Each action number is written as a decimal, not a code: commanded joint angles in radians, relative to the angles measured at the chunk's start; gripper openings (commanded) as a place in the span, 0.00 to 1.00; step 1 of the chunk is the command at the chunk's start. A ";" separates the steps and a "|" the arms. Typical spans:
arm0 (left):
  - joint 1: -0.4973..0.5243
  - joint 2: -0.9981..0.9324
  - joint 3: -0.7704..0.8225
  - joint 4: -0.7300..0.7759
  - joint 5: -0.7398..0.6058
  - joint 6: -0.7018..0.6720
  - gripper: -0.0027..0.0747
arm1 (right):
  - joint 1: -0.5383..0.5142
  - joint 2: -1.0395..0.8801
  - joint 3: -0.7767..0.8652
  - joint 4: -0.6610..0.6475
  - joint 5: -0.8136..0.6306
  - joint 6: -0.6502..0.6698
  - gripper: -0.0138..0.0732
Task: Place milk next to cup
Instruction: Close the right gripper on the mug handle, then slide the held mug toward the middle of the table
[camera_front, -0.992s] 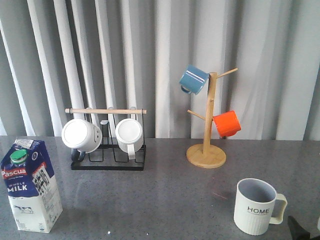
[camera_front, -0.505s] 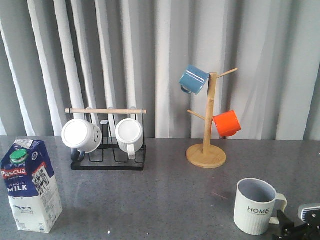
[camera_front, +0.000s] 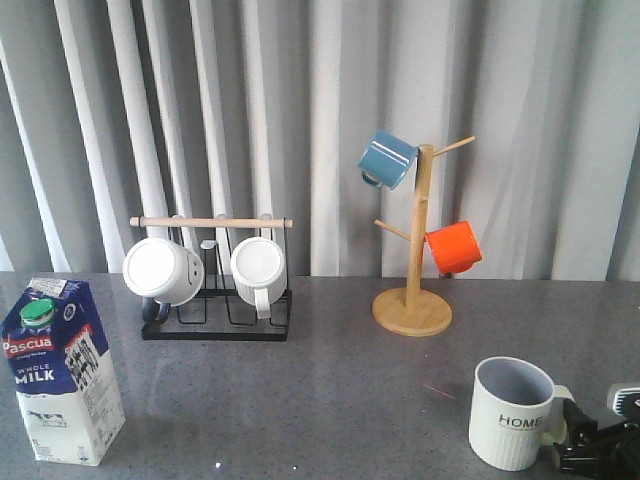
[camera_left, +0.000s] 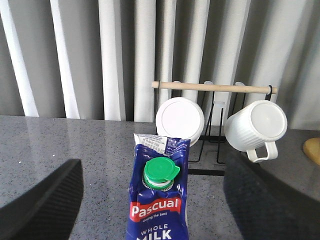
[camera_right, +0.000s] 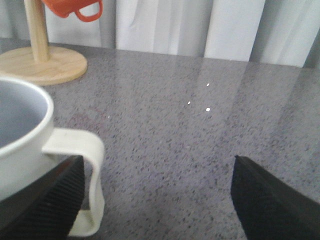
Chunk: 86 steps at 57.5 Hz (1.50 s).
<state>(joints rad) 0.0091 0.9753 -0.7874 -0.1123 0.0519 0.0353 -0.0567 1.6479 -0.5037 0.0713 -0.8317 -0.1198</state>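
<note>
The milk (camera_front: 62, 370), a blue and white carton with a green cap, stands upright at the table's front left. In the left wrist view the milk (camera_left: 159, 200) is between my left gripper's (camera_left: 152, 200) wide-open fingers (camera_left: 45, 200), with a gap on each side. The left gripper does not show in the front view. The white ribbed "HOME" cup (camera_front: 510, 412) stands at the front right. My right gripper (camera_front: 575, 447) is open, low on the table, right at the cup's handle. In the right wrist view the cup's handle (camera_right: 87, 165) lies just inside one finger (camera_right: 45, 205) of the right gripper (camera_right: 157, 200).
A black wire rack (camera_front: 215, 318) with two plain white mugs stands at the back left. A wooden mug tree (camera_front: 412, 310) holding a blue mug (camera_front: 387, 158) and an orange mug (camera_front: 453, 246) stands at the back right. Grey curtains hang behind the table.
My right gripper has come into the front view from the bottom right corner and moved left up to the cup's handle. The milk and cup stand where they were.
</note>
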 joint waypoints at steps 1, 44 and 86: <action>-0.001 -0.009 -0.035 -0.008 -0.075 -0.003 0.75 | -0.006 -0.028 -0.021 -0.062 -0.021 0.025 0.83; -0.001 -0.009 -0.035 -0.008 -0.075 -0.003 0.75 | -0.006 0.147 -0.090 -0.080 -0.153 0.048 0.81; -0.001 -0.009 -0.035 -0.008 -0.075 -0.003 0.75 | 0.153 0.153 -0.187 -0.176 -0.121 0.227 0.17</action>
<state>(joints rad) 0.0091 0.9753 -0.7874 -0.1123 0.0519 0.0353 0.0291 1.8548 -0.6628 -0.1276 -0.8795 0.1128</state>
